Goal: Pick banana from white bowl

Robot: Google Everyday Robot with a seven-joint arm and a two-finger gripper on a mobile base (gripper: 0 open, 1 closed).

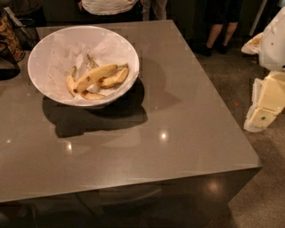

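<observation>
The banana (95,75) is long, yellow and gently curved, and lies slanted on top of the other fruit in the white bowl (38,53). Its dark tip points to the lower left and its stem to the upper right. The bowl is lined with crumpled white paper and stands at the far left of the grey table (178,133). Shorter brown-marked bananas (115,79) lie beside and under the long one. My gripper (266,101), cream and white, hangs at the right edge of the view, off the table and far from the bowl.
People (109,6) stand behind the table's far edge, and legs (220,31) show at the far right. Dark objects (11,40) sit at the left edge next to the bowl. The table's front edge (133,182) and right edge drop to the floor.
</observation>
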